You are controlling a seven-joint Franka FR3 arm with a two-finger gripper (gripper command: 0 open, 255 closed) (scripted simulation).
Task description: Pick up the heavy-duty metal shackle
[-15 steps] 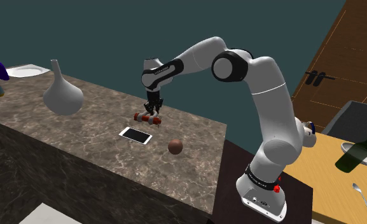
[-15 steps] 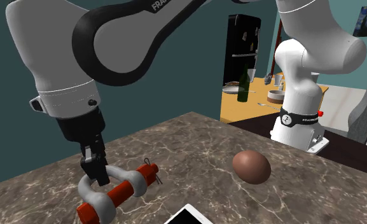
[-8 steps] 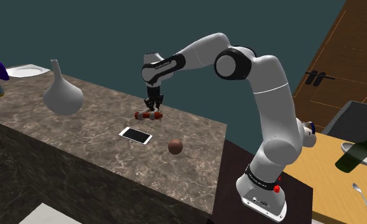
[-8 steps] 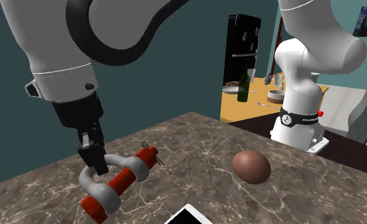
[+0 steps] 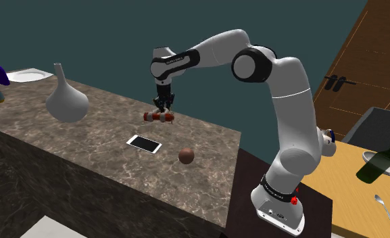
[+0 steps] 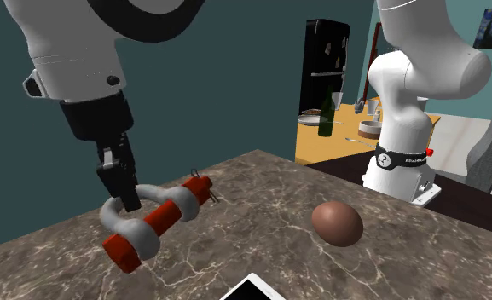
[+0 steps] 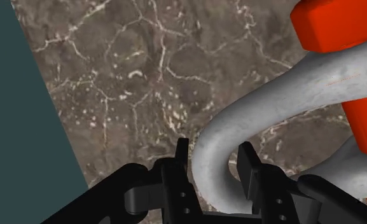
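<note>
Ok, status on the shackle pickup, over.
Black gripper shut on grey metal shackle with red pin. Shackle hanging tilted above brown marbled counter. Brown ball, white phone off to the side.

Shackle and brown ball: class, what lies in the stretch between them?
Only bare marbled countertop lies between the shackle and the brown ball; the second exterior view shows that stretch plainly.
</note>
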